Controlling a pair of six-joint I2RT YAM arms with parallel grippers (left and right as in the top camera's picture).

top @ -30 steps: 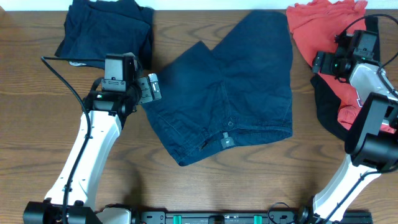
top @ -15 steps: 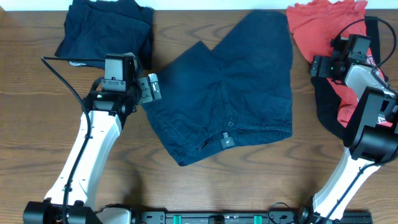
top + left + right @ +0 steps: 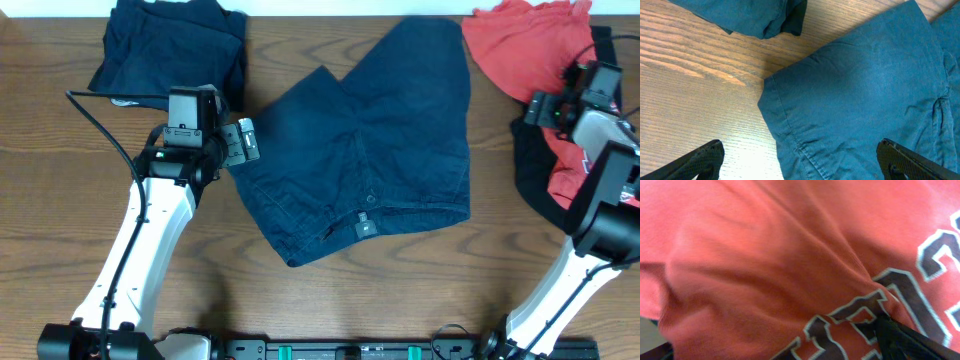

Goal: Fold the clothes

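Dark navy shorts (image 3: pixel 370 140) lie spread flat mid-table, with the waistband button (image 3: pixel 372 199) and a small tag (image 3: pixel 365 228) toward the front. My left gripper (image 3: pixel 243 141) hovers open over the shorts' left leg hem (image 3: pixel 790 135), its fingertips (image 3: pixel 705 157) wide apart; in the left wrist view the left gripper (image 3: pixel 800 167) has nothing between them. At the far right, my right gripper (image 3: pixel 537 108) sits open just above the coral-red T-shirt (image 3: pixel 510 45). The shirt's lettering (image 3: pixel 860 315) shows in the lower right of the right wrist view under the right gripper (image 3: pixel 775 350). A black garment (image 3: pixel 530 180) lies partly under the shirt.
A bunched pile of other navy pieces (image 3: pixel 170 45) lies at the back left, its edge (image 3: pixel 765 20) showing in the left wrist view. Bare wooden table (image 3: pixel 60 200) surrounds the shorts. The arm bases stand along the front edge.
My right gripper has slid to the right over the coral-red T-shirt, whose left edge has shifted a little with it. The left arm and the shorts have not moved.
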